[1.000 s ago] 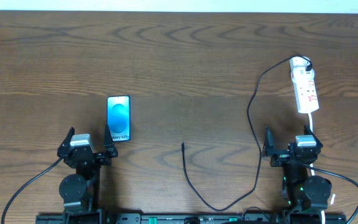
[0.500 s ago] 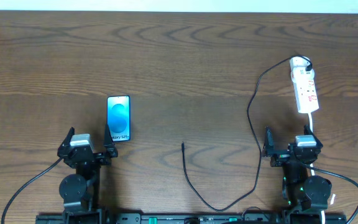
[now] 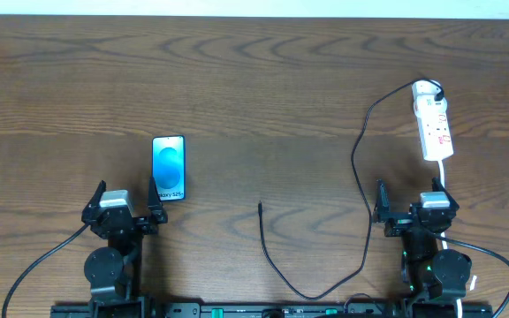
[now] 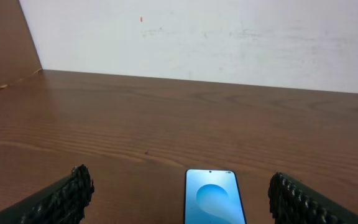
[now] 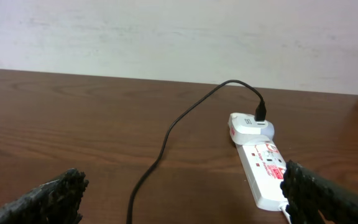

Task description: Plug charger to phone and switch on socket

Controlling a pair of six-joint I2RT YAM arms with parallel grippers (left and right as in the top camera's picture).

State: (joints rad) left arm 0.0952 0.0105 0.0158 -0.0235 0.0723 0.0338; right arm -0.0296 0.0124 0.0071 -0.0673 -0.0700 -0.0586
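On the worktop [image 3: 254, 88], overhead: the phone [image 3: 169, 168] lies face up at left, screen lit blue; the power strip [image 3: 433, 124] lies at far right.
Charger cable [image 3: 359, 177]: runs from the strip's far end, loops down toward the near edge, and ends in a connector tip [image 3: 261, 208] that lies free between the two arms, well apart from the phone.
Left tool [image 3: 126, 196]: just beside the phone's near end, spread wide, holding nothing.
Right tool [image 3: 416, 203]: near the strip's near end, spread wide, holding nothing.
Left wrist view: the fingers [image 4: 67, 196] stand far apart at the bottom corners; the phone lies ahead, right of centre, touching neither.
Right wrist view: the fingers stand equally far apart; the strip lies ahead to the right, with the black cable plugged into a white adapter [image 5: 250, 126] at its far end.
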